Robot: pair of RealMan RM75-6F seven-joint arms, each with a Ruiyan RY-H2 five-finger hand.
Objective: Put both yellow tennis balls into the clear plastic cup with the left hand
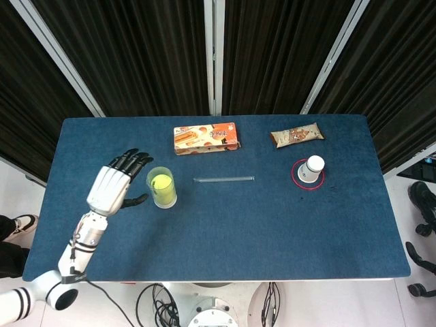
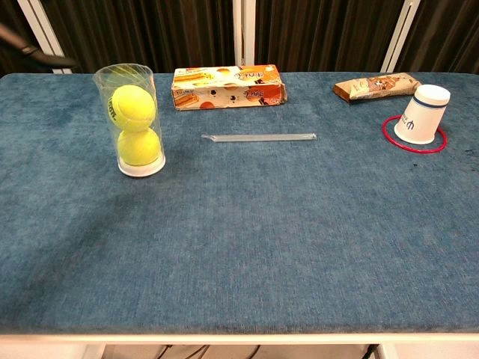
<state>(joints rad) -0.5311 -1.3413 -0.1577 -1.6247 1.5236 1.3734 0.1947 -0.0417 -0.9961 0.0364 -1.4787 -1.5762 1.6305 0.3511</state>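
Head view: left hand (image 1: 112, 189) is released, fingers spread, holding nothing, positioned just beside the clear plastic cup (image 1: 162, 188) on its left, not touching it. One yellow tennis ball (image 1: 161, 182) is visible through the cup mouth. Cup stands upright on the blue bench (image 1: 225, 225). Right hand is not visible.

Chest view: cup (image 2: 132, 120) contains both balls, upper tennis ball (image 2: 131, 105) stacked directly on lower tennis ball (image 2: 138, 146). Snack box (image 2: 227, 86), clear straw (image 2: 258, 137), snack packet (image 2: 376, 86) and white paper cup (image 2: 423, 114), inverted inside a red ring (image 2: 413, 136), lie well apart from the cup.
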